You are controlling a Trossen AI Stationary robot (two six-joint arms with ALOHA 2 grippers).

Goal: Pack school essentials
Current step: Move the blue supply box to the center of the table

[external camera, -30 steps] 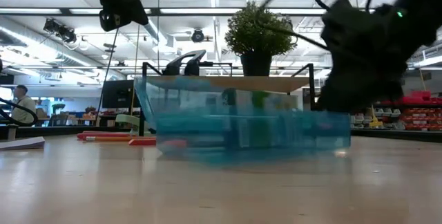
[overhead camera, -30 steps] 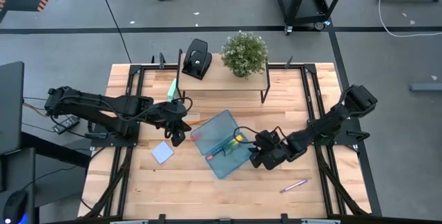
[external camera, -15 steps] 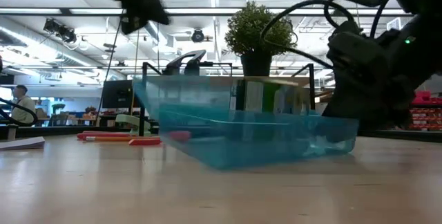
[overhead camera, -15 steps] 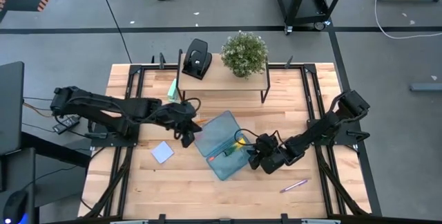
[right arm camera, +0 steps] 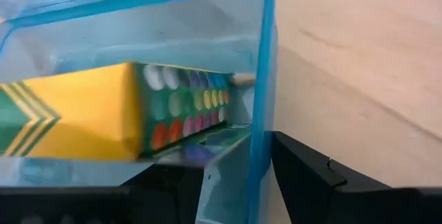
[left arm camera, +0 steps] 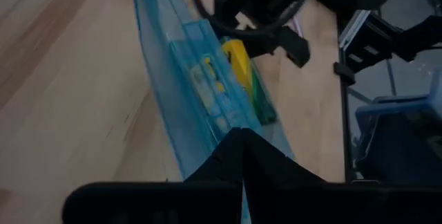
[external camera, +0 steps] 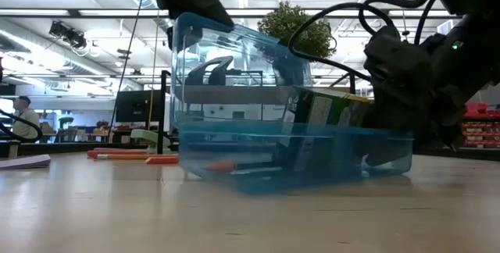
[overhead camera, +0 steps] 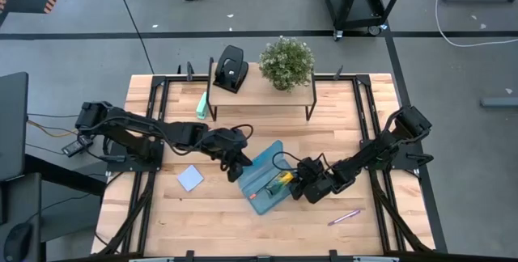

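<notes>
Right fingers astride blue case's wall, left (overhead camera: 240, 167) shut against its raised lid; crayon box (overhead camera: 281, 179) inside.

— What do you have around your workspace from above?

— You see a light wooden table (overhead camera: 162, 221) standing on a grey concrete floor (overhead camera: 81, 44), which is crossed by a dark line beyond the table's far edge. A small raised wooden shelf (overhead camera: 259, 96) on black legs sits at the far side, carrying a potted plant (overhead camera: 286, 62) and a black hole punch (overhead camera: 231, 68). A dark metal frame on castors (overhead camera: 356, 3) stands on the floor beyond.

— And looking level across the table?

— You get a large hall with a white ceiling and long strip lights (external camera: 70, 11). Red shelving (external camera: 476, 124) shows far off, and a seated person (external camera: 27, 116) at the other side.
</notes>
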